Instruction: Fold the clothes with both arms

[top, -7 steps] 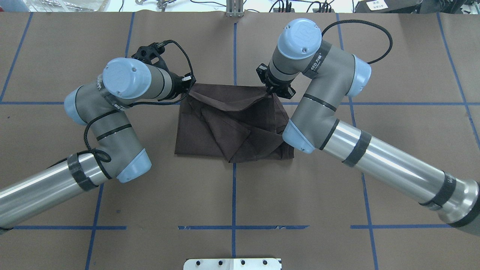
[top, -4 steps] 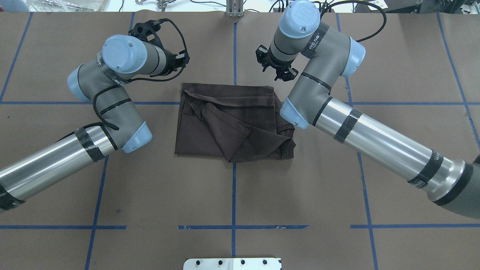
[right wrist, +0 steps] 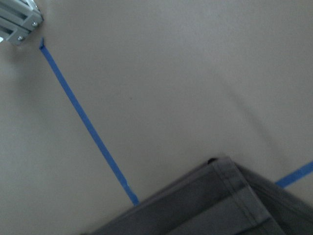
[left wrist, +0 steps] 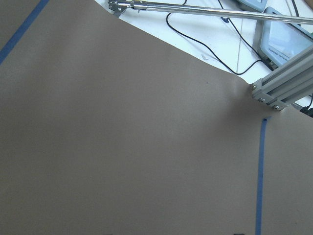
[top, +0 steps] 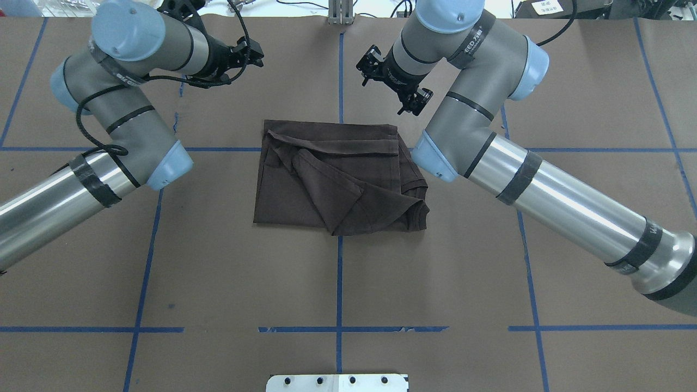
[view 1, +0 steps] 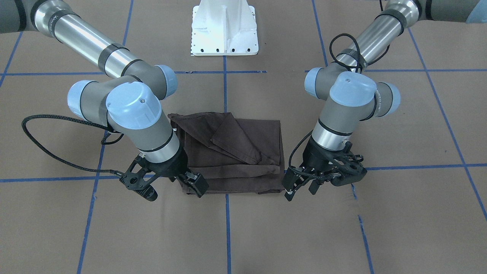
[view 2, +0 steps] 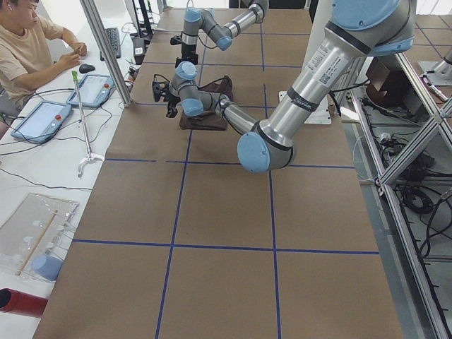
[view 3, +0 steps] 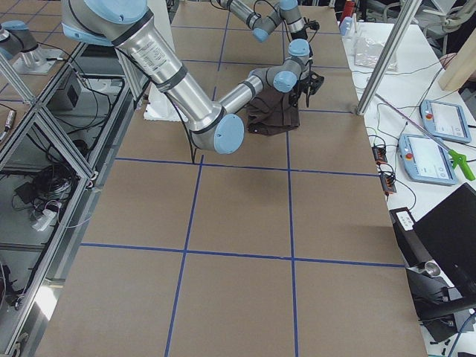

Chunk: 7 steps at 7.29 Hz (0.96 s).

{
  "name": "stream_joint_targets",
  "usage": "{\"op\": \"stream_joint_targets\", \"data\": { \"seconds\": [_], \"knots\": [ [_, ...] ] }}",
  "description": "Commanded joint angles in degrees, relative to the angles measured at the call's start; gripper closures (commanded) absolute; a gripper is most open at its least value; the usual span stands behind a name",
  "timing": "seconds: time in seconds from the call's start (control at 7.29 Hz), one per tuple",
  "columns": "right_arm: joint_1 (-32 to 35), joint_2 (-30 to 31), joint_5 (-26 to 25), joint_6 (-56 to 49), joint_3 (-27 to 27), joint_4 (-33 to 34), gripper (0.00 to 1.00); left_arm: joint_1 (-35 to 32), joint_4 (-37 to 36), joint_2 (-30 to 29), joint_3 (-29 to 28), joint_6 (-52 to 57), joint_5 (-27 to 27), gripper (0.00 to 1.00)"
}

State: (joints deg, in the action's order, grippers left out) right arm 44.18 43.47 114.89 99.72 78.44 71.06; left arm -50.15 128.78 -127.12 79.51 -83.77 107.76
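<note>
The dark brown T-shirt [top: 337, 179] lies folded into a rough rectangle at the table's middle, with a slanted flap on top. It also shows in the front-facing view [view 1: 236, 152], and one far corner shows in the right wrist view [right wrist: 220, 205]. My left gripper [top: 250, 54] [view 1: 301, 187] hangs off the shirt's far left corner, open and empty. My right gripper [top: 375, 64] [view 1: 194, 184] hangs just beyond the far right corner, open and empty. Neither touches the cloth. The wrist views show no fingers.
Brown paper with blue tape lines [top: 338, 283] covers the table. The white pedestal base [view 1: 224, 26] stands at the robot's edge. An aluminium post [top: 340, 13] stands at the far edge. An operator [view 2: 28, 49] sits with tablets beyond that edge.
Both grippers let go of the shirt's far corners and pulled up and away toward the far edge. The lifted far flap has dropped flat onto the shirt.
</note>
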Motion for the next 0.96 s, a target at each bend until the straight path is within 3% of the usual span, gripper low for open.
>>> {"op": "stream_joint_targets", "data": {
  "seconds": [0.0, 0.14, 0.55, 0.82],
  "knots": [
    [-7.5, 4.9, -2.8, 3.3, 10.3, 2.0, 0.31, -2.2, 0.3, 3.5, 3.3, 0.3, 3.8, 0.15],
    [-11.3, 5.8, -5.8, 3.2, 14.2, 4.8, 0.81, -2.4, 0.3, 3.5, 3.3, 0.2, 3.8, 0.15],
    [-20.2, 5.7, -12.7, 0.8, 14.5, 6.5, 0.82, -3.4, 0.1, 4.1, 4.5, -0.3, 3.9, 0.15],
    [-21.3, 4.5, -16.0, -17.2, 14.5, 10.5, 0.78, -3.5, 0.0, 4.5, 4.5, -1.0, 4.0, 0.15]
  ]
}}
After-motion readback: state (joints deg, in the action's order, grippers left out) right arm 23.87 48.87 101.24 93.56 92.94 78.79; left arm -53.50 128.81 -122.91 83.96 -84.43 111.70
